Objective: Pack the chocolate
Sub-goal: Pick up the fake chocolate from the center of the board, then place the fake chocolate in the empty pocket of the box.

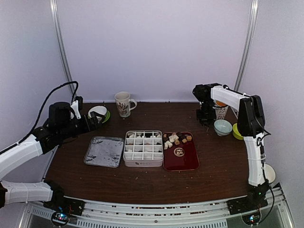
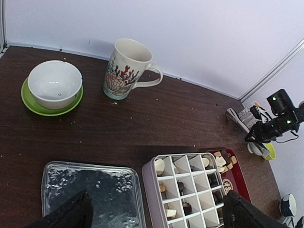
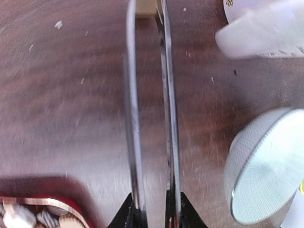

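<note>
The chocolate (image 1: 175, 138) is mostly heaped at the far end of the red tray (image 1: 185, 161), and a few pieces sit in cells of the white divided box (image 1: 142, 163) touching the tray at its 9 o'clock. A silvery tray (image 1: 103, 152) lies at the box's own 9 o'clock. The left gripper (image 1: 96, 119) hangs at the box's 10 o'clock, near a white bowl (image 2: 53, 83), with its fingers (image 2: 66, 216) spread wide. The right gripper (image 1: 205, 118), at the red tray's 1 o'clock, pinches metal tongs (image 3: 133, 118). Their blades lie close together with a narrow gap between them, though that view is blurred.
</note>
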`<state>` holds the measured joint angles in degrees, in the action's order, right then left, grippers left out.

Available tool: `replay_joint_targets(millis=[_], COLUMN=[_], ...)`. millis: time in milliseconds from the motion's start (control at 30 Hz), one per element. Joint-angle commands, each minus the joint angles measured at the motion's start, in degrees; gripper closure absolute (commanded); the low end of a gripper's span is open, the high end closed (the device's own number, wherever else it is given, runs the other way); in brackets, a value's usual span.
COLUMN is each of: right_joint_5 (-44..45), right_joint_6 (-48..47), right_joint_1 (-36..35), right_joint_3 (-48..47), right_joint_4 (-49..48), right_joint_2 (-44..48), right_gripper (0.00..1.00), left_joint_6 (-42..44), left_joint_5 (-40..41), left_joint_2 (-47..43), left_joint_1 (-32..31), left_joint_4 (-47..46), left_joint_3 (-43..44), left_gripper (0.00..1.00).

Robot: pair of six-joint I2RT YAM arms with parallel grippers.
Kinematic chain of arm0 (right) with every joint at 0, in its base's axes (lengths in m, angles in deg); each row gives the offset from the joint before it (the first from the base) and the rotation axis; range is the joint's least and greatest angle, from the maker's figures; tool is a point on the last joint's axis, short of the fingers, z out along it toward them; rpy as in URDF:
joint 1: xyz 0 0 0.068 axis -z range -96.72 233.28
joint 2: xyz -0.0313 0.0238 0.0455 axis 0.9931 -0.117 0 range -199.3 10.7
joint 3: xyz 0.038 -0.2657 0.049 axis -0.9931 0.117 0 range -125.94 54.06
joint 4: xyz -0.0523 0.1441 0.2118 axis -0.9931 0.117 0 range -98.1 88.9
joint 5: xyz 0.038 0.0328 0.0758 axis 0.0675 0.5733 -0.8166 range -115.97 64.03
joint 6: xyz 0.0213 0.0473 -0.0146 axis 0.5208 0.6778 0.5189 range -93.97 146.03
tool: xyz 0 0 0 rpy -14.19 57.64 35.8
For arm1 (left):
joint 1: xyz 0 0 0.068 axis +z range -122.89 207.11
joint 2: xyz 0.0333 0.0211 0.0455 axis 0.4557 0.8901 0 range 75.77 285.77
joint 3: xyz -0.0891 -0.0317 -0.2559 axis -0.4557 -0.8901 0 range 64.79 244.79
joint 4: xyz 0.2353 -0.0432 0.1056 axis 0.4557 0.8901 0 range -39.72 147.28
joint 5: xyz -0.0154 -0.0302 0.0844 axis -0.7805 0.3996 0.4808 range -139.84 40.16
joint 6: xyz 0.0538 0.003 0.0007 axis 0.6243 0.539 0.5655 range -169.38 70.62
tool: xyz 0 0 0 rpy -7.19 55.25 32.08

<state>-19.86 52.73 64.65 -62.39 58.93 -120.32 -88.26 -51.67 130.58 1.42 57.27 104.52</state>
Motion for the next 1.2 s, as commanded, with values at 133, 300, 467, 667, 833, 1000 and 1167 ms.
replay_joint_targets(millis=[133,300,467,667,833,1000,1167], right_joint_5=[-4.8,-7.8,-12.4,-18.7,-21.7,-24.1,-25.8], right_joint_6=[-3.1,-4.2,-6.8,-11.3,-13.8,-14.7,-16.8], right_joint_1=[-2.5,-5.0,-11.7,-22.6,-29.6,-33.4,-35.3], right_joint_3=[15.0,23.3,28.1,30.8,31.4,32.1,32.3], right_joint_4=[-2.1,-1.8,-1.7,-6.6,-12.4,-18.4,-21.0], right_joint_2=[17.4,27.2,33.6,35.9,35.3,35.1,34.0], right_gripper=[0.76,0.76,0.76,0.78,0.78,0.78,0.78], left_joint_6=[0.3,0.2,1.5,7.6,8.9,8.0,7.7], left_joint_5=[-1.5,-1.8,-1.0,2.4,4.8,6.7,7.0], left_joint_2=[-0.2,0.3,0.7,2.0,0.4,-1.7,-3.3], left_joint_1=[0.5,0.5,0.5,2.9,5.2,5.4,5.4], left_joint_4=[-2.0,-1.8,-0.7,7.5,11.2,12.6,13.2], left_joint_3=[0.5,1.3,2.2,5.6,5.9,5.5,5.0], left_gripper=[0.02,0.02,0.02,0.02,0.02,0.02,0.02])
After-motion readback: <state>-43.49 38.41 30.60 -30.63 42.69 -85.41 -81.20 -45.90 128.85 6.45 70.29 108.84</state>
